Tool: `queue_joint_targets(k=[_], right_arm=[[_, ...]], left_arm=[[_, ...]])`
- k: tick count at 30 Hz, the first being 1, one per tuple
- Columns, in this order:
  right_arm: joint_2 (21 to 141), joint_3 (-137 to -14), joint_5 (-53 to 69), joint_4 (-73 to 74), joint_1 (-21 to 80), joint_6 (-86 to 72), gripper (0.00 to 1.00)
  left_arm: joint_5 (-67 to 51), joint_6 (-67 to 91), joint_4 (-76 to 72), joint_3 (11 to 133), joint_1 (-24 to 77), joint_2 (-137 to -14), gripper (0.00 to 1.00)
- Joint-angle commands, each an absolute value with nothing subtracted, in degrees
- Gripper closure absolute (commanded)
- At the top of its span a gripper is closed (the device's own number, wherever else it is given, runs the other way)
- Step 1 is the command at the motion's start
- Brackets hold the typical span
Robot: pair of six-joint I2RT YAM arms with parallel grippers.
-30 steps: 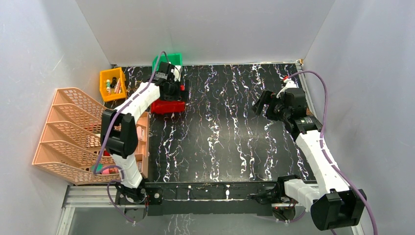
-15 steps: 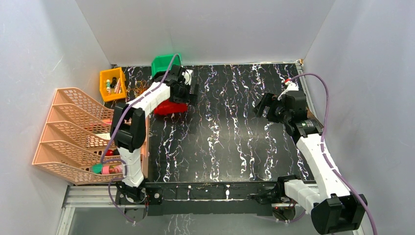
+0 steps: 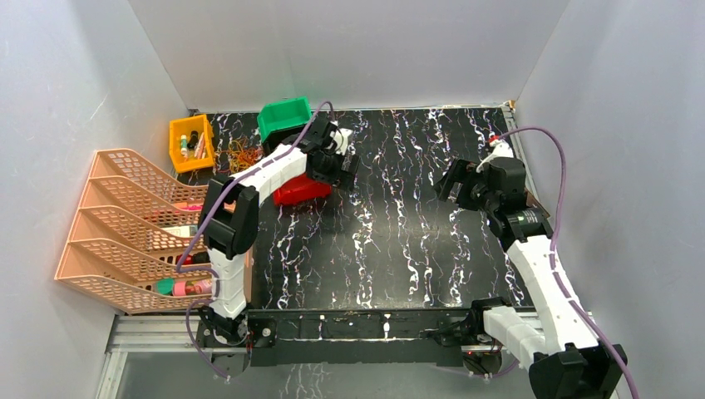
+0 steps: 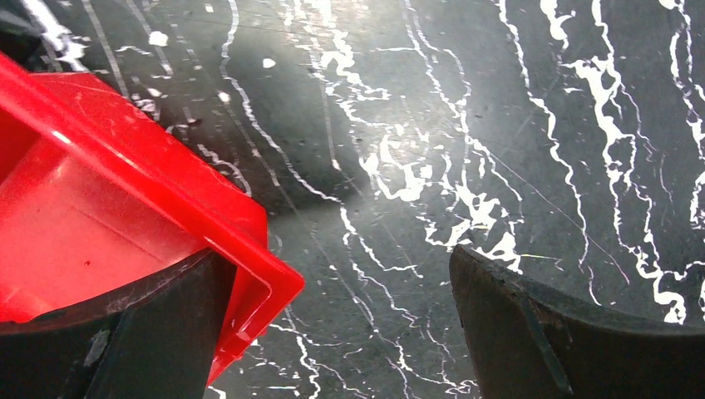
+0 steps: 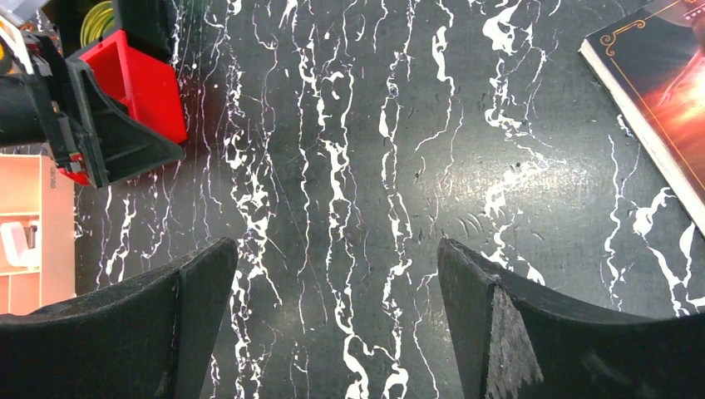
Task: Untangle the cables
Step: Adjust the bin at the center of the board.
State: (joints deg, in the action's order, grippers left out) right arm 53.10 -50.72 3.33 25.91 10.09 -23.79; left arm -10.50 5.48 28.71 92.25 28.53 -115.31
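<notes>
Jaws wide on both arms, nothing held.
The left gripper (image 4: 345, 328) drags the red bin (image 4: 125, 216), the right gripper (image 5: 332, 332) hangs over the table (image 3: 391, 249); the cables (image 3: 241, 154) lie far left, between yellow bin (image 3: 191, 141) and green bin (image 3: 283, 118).

Looked like a robotics lab cell: boxed in by plain white panels (image 3: 349, 50), floored with a black marbled tabletop (image 3: 399, 249), fitted with a left arm (image 3: 270, 170) and a right arm (image 3: 540, 270) bolted along a metal rail (image 3: 158, 331) at the near edge.

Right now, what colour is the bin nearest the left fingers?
Red bin, best in left wrist view.
</notes>
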Motion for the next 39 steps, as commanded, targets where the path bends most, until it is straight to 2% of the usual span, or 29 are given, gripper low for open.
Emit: queue_joint_targets(k=[1, 13, 30, 39], right_arm=[[50.21, -50.24, 1.25, 24.89, 9.75, -24.38, 0.02], [45.19, -49.29, -4.26, 26.32, 9.74, -29.43, 0.02], [33.54, -49.86, -10.44, 27.47, 9.73, -33.69, 0.02], [33.08, -48.98, -12.0, 26.67, 9.71, -34.3, 0.02]], left_arm=[[-13.94, 5.01, 30.38, 92.49, 31.23, -114.9, 0.02], [-14.76, 7.34, 29.6, 94.84, 38.89, -115.8, 0.01], [-18.1, 8.54, 30.35, 108.93, 45.97, -125.51, 0.02], [-16.43, 6.98, 34.4, 115.53, 45.79, -120.79, 0.02]])
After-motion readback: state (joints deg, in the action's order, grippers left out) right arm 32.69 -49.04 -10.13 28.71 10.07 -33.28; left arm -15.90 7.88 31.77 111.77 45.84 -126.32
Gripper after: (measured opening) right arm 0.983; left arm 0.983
